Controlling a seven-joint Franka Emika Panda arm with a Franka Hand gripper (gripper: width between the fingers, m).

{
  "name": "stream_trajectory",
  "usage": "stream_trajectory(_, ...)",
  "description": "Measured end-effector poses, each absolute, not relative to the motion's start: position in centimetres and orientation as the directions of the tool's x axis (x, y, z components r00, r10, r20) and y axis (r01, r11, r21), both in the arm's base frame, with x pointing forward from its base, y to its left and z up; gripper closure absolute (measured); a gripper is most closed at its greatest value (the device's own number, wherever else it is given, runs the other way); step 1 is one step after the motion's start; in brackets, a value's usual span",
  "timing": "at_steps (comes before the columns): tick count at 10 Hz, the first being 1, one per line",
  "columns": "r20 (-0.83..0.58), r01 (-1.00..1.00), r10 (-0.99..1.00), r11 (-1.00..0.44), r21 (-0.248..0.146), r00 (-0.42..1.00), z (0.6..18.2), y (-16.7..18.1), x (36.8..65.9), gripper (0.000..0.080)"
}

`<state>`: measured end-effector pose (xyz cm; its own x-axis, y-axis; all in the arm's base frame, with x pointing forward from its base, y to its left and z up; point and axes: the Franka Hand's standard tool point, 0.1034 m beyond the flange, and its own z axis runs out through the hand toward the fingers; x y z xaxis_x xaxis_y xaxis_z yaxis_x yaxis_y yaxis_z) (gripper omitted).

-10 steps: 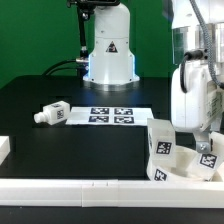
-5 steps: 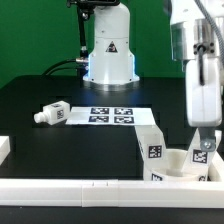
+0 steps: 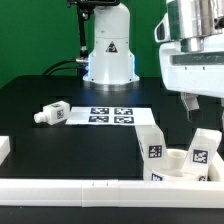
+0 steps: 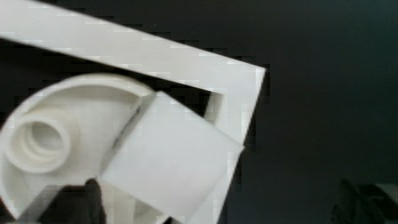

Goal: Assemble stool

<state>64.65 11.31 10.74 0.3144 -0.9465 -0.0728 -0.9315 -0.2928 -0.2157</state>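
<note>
The round white stool seat lies in the corner of the rails at the exterior view's lower right. Two tagged white legs stand upright in it, one on the left and one on the right. A third loose leg lies on the black table at the left. My gripper hangs open and empty above the right leg, apart from it. In the wrist view the seat with its socket hole and a leg show below my spread dark fingers.
The marker board lies mid-table in front of the robot base. A long white rail runs along the front edge, and a short white rail end sits at the left. The rail corner frames the seat.
My gripper has let go of the right leg and risen straight up. The leg stays standing in the seat. The seat now sits flat against the rails.
</note>
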Motion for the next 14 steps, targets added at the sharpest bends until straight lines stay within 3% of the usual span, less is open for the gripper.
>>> stream_trajectory(1, -0.060, -0.917, -0.933, -0.335, -0.216, 0.355, 10.7, 11.3, 64.6, 0.0151)
stream_trajectory(3, 0.050, -0.675, -0.692, -0.716, -0.179, 0.720, 11.4, 11.6, 64.6, 0.0151)
stream_trajectory(4, 0.066, -0.490, -0.503, -0.860, -0.142, 0.862, 11.2, 11.7, 64.2, 0.0151)
stream_trajectory(8, 0.096, -0.264, -0.273, -0.959, -0.102, 0.957, 10.9, 11.3, 64.0, 0.0151)
stream_trajectory(10, 0.082, 0.073, 0.070, -0.997, -0.038, 0.994, 10.7, 11.2, 64.2, 0.0151)
stream_trajectory(12, -0.011, 0.329, 0.329, -0.944, -0.015, 0.944, 9.8, 12.9, 63.5, 0.0151)
stream_trajectory(14, 0.003, 0.406, 0.406, -0.914, 0.002, 0.914, 9.9, 12.2, 64.1, 0.0151)
